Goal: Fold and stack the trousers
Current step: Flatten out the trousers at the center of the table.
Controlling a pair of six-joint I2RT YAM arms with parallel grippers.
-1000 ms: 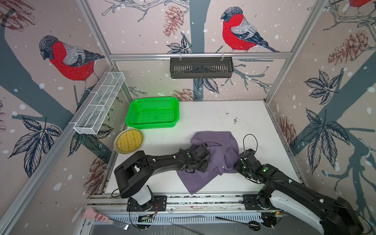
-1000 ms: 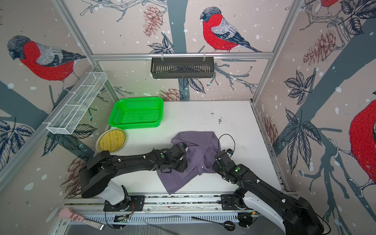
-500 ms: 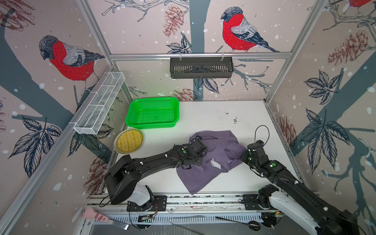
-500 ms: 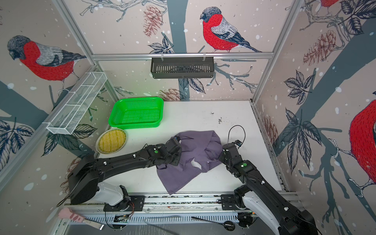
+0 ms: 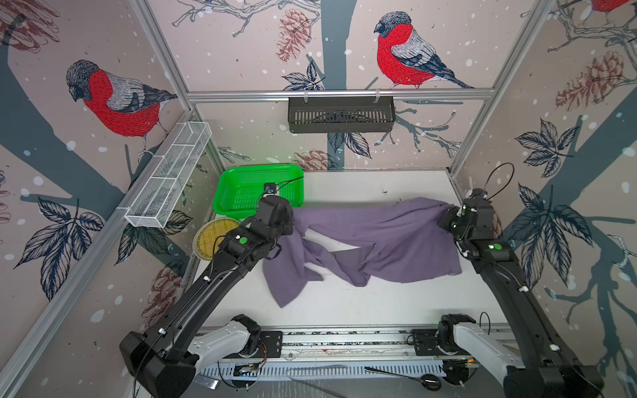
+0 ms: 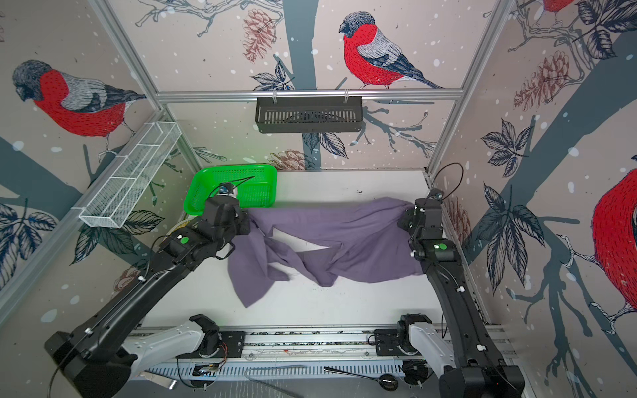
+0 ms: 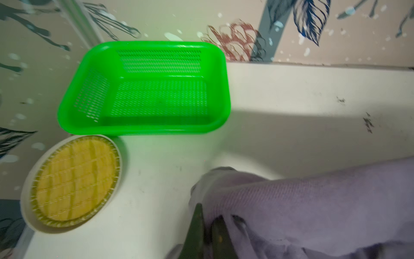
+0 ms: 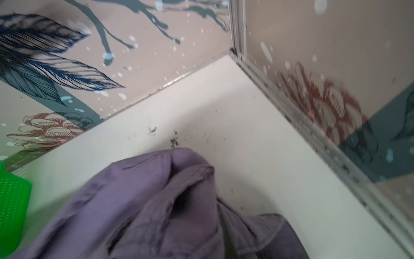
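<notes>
Both pincers are gripping the trousers. The left pincer (image 5: 292,224) is closed tightly on one end of the cloth near the left edge of the table (image 5: 344,310), just in front of the green basket (image 5: 241,193). The right pincer (image 5: 445,216) is closed tightly on the other end, close to the right edge.

Between them the trousers (image 5: 379,234) are stretching across the middle of the table, with the upper edge pulled almost straight. The lower parts are drooping and hanging above the table in twisted, overlapping flaps, and one flap is reaching toward the front edge.

Judging from this, the task is only beginning. The cloth is being spread out, no neat fold is showing, and nothing is stacked. Flattening, folding and placing are all remaining. Which end is the waistband, the pictures are not showing clearly.
</notes>
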